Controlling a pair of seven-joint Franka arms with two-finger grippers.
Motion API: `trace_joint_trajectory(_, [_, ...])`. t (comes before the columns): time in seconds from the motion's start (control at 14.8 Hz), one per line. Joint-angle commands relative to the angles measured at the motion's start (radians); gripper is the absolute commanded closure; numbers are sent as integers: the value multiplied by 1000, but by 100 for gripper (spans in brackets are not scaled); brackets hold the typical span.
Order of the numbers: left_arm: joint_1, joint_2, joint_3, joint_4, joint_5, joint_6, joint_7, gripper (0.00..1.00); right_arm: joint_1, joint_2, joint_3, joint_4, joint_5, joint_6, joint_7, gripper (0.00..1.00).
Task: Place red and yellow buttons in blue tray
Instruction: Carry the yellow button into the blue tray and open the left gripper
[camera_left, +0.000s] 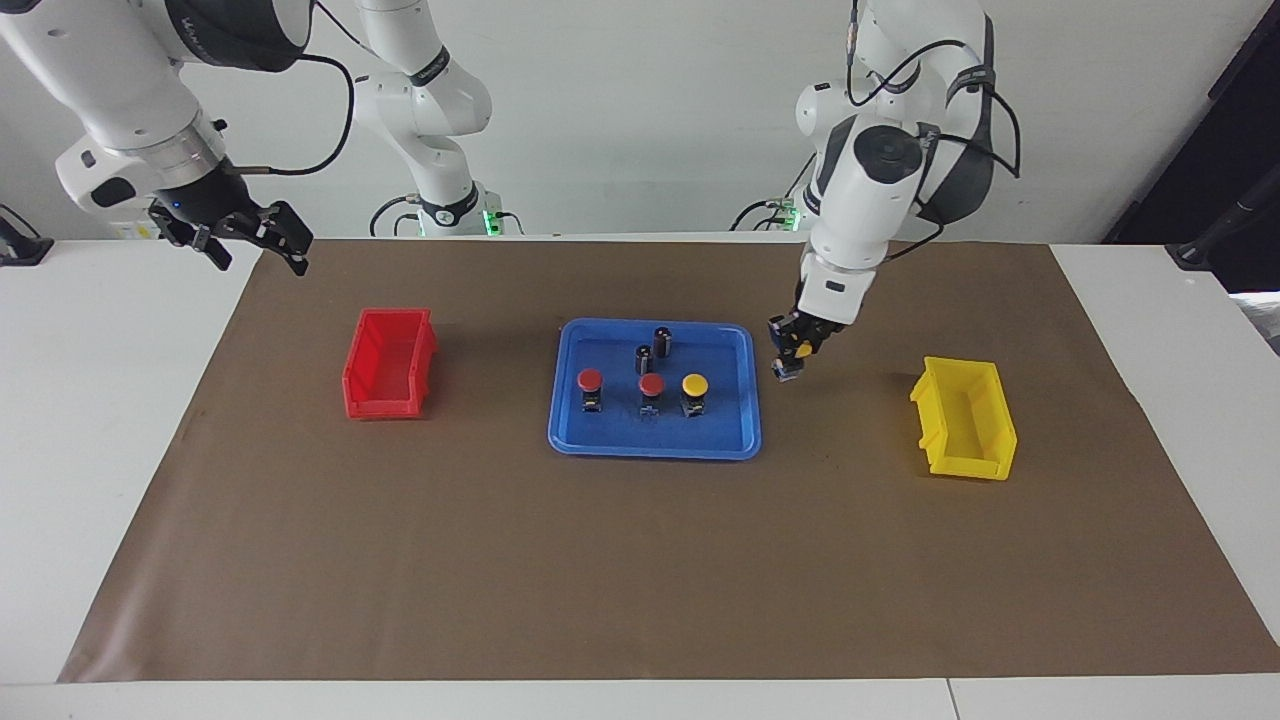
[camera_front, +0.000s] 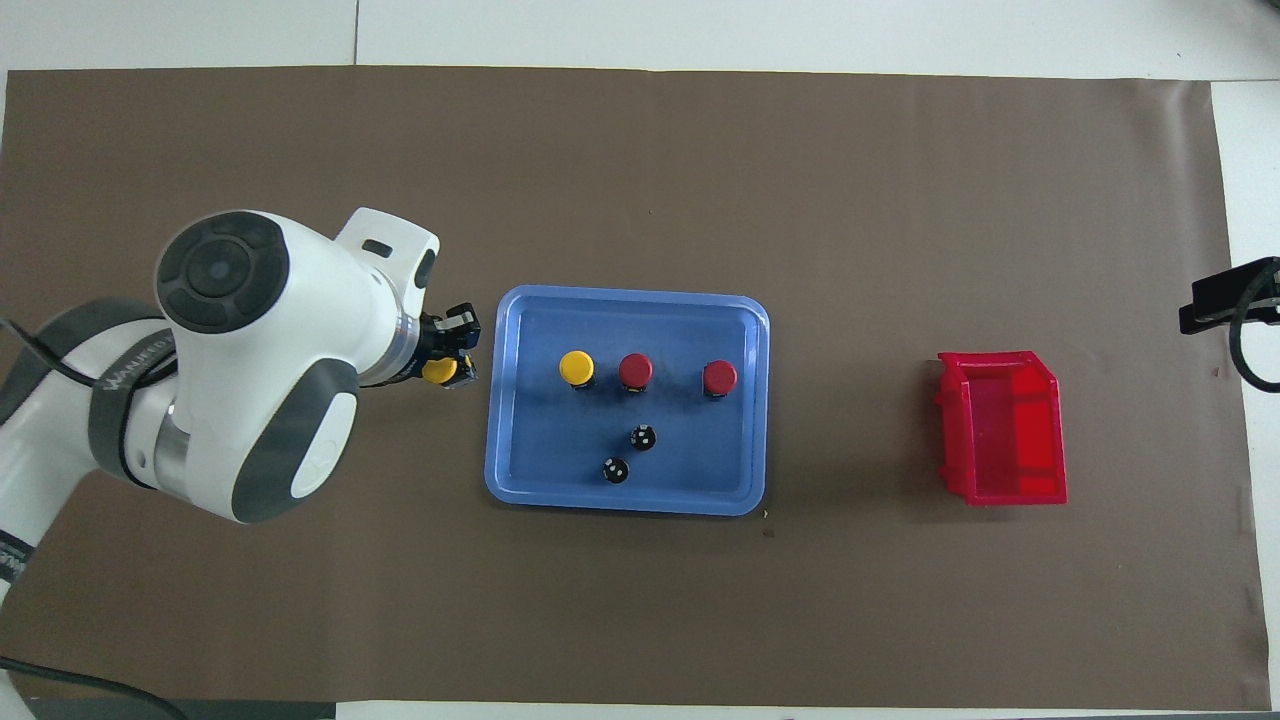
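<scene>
The blue tray (camera_left: 655, 440) (camera_front: 520, 480) lies mid-table. Two red buttons (camera_left: 590, 381) (camera_left: 652, 386) (camera_front: 719, 377) (camera_front: 635, 370) and one yellow button (camera_left: 695, 386) (camera_front: 576, 367) stand in a row in it. Two dark capless cylinders (camera_left: 662, 342) (camera_front: 615, 470) stand in it nearer the robots. My left gripper (camera_left: 790, 358) (camera_front: 452, 362) is shut on the second yellow button (camera_left: 800, 350) (camera_front: 438, 372) and holds it in the air just beside the tray's rim, toward the left arm's end. My right gripper (camera_left: 255, 240) (camera_front: 1225, 300) waits raised at the right arm's end of the table.
A small red bin (camera_left: 390, 362) (camera_front: 1003, 428) stands toward the right arm's end. A small yellow bin (camera_left: 965, 418) stands toward the left arm's end; the left arm hides it in the overhead view. A brown mat (camera_left: 640, 560) covers the table.
</scene>
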Motion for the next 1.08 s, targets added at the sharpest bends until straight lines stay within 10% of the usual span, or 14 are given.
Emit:
trace_joint_trajectory(0.0, [12, 5, -52, -37, 22, 76, -61, 98, -19, -16, 16, -19, 0, 1, -7, 0])
trace_joint_trajectory(1.02, [14, 194, -95, -22, 163, 218, -177, 97, -7, -16, 18, -18, 0, 1, -9, 0])
